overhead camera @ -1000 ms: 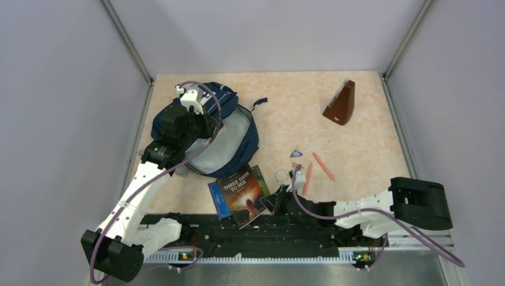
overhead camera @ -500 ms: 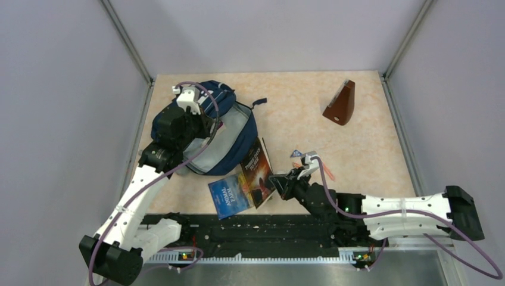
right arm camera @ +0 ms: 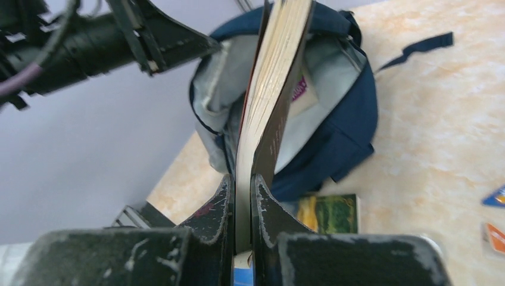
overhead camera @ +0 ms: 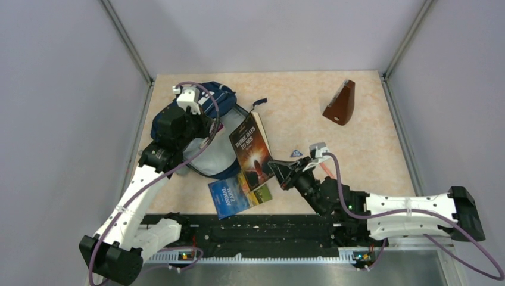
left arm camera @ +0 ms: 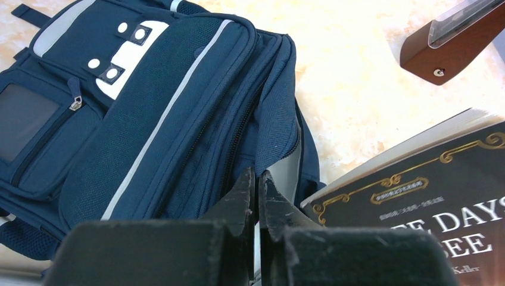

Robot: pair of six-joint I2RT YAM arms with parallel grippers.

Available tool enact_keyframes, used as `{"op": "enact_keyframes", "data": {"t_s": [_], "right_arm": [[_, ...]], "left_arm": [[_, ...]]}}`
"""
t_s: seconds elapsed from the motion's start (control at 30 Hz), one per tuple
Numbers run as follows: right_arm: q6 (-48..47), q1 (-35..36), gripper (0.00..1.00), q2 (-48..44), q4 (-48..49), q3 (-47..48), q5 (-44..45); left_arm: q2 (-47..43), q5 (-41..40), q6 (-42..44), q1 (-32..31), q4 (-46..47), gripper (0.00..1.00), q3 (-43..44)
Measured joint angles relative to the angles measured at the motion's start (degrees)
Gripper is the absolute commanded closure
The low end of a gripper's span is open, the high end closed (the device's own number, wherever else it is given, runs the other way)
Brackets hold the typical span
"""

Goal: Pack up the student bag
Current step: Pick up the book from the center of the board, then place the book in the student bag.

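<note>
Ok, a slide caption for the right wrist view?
Right gripper shut on a book, page edges facing the camera, open bag beyond.

Navy grey-striped student bag (left arm camera: 149,119), dark book (overhead camera: 250,149)

- The raised book (overhead camera: 250,149) stood across the bag's (overhead camera: 221,96) open mouth on its right side.
- The left arm (overhead camera: 178,126) hung over the bag's left side.
- Bare table (overhead camera: 298,110) lay between bag and brown stand (overhead camera: 340,105).

The top camera looks down from above and behind me over the table (overhead camera: 357,137). Both wrist cameras peer close past my fingers (left arm camera: 241,199); all three views share the student bag (overhead camera: 229,100) and book (overhead camera: 250,149).
</note>
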Motion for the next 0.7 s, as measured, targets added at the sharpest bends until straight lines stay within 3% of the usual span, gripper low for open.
{"op": "enact_keyframes", "data": {"t_s": [0.2, 0.7], "right_arm": [[0.28, -2.03, 1.00, 5.31, 10.93, -0.02, -2.25], [18.25, -16.35, 1.00, 21.92, 17.51, -2.47, -14.49]], "left_arm": [[0.00, 0.02, 0.02, 0.00, 0.00, 1.00, 0.00], [-0.07, 0.61, -0.07, 0.00, -0.02, 1.00, 0.00]]}}
